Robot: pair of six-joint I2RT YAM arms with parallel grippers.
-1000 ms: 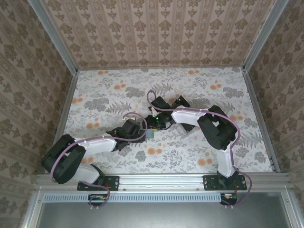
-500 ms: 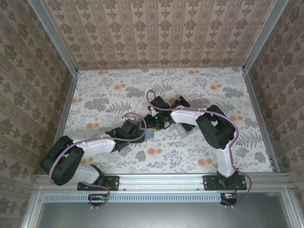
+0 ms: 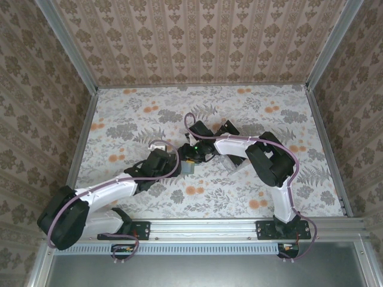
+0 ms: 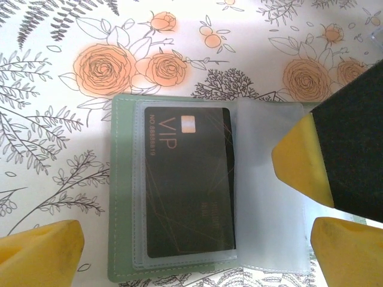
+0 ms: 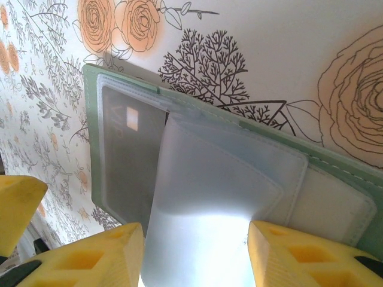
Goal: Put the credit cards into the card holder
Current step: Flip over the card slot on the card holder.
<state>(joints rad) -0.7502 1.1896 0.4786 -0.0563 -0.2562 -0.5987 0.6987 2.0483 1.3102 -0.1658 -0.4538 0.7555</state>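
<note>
The card holder (image 3: 188, 168) lies open on the flowered table between both grippers. In the left wrist view its sage-green cover (image 4: 122, 179) faces up, and one black credit card (image 4: 188, 185) marked VIP sits inside a clear sleeve. My left gripper (image 4: 191, 256) hovers over it, open wide, with one yellow fingertip on each side. One fingertip (image 4: 299, 161) of the right gripper rests at the holder's right half. My right gripper (image 5: 194, 257) is part open around a lifted clear sleeve (image 5: 209, 197) of the holder, which spans the gap from finger to finger. The card (image 5: 128, 161) shows dimly beneath it.
Patterned walls (image 3: 60, 89) close the table in on the left, back and right. A metal rail (image 3: 203, 222) runs along the near edge by the arm bases. Both arms (image 3: 251, 152) crowd the table's middle. The left gripper's fingertip (image 5: 18, 203) stands close beside the right gripper.
The left arm has drawn its elbow back and outward and its gripper has risen a little, over the card holder. The right arm holds its place.
</note>
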